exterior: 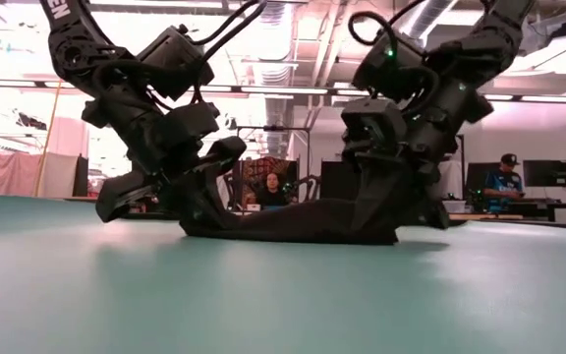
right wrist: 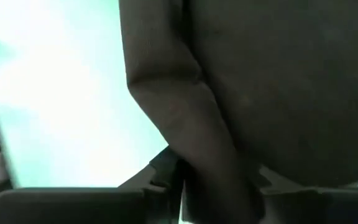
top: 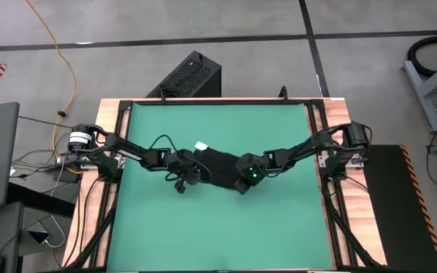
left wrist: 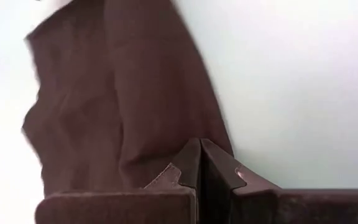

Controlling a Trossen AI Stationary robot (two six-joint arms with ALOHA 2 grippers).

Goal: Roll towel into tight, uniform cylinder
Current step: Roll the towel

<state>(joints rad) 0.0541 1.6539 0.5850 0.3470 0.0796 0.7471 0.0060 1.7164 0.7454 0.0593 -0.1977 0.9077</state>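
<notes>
The towel (top: 217, 168) lies bunched near the middle of the green mat (top: 218, 227), its small white tag (top: 200, 145) at the far left edge; both grippers are down at it, one at each end.

The left gripper (top: 186, 176) sits at the towel's left end; in its wrist view the two fingers (left wrist: 188, 165) stand pressed together, tips meeting at the cloth's (left wrist: 123, 106) edge with no gap showing; whether any fabric is pinched between them I cannot tell.

The right gripper (top: 243, 180) sits at the towel's right end; in its wrist view a thick fold of the cloth (right wrist: 197, 124) runs down between the fingers (right wrist: 163, 165), but they are still partly open, not clamped on the towel.

From table height the towel (exterior: 303, 221) is a low dark heap resting on the mat (exterior: 263, 295), the left gripper (exterior: 190, 211) and the right gripper (exterior: 381, 221) both touching it; behind the table a black ribbed box (top: 188, 76) stands on the floor.
</notes>
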